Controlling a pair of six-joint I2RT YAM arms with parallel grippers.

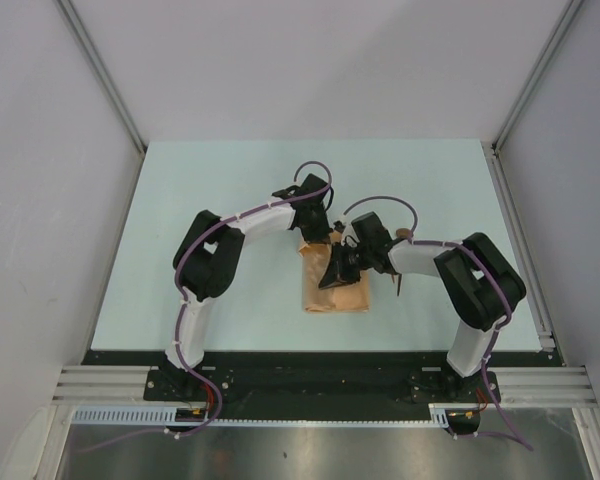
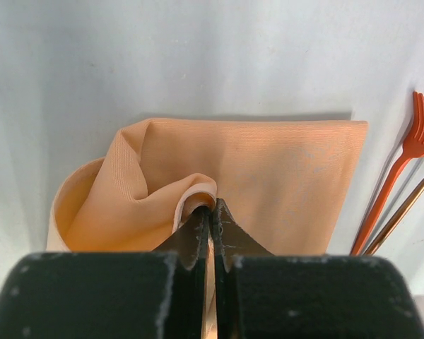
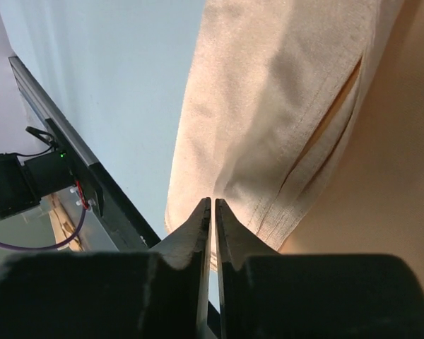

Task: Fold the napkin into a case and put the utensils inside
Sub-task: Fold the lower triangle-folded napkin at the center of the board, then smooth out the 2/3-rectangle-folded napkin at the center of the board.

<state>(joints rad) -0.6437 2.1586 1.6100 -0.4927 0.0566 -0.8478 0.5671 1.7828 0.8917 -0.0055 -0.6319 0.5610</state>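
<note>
Left wrist: left jaws clamped on napkin (image 2: 268, 176) fold, utensils (image 2: 418, 141) beside. Right wrist: right jaws together at hem.

I see the napkin (image 2: 268, 176) as matt peach cloth with a fine ribbed weave; fork (image 2: 418, 134) glossy orange plastic; table (image 2: 198, 56) smooth, matt, pale; left fingers (image 2: 233, 236) black, scuffed.

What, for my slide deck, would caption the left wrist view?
Left gripper pinches a raised fold of the peach napkin; orange fork lies alongside.
</note>
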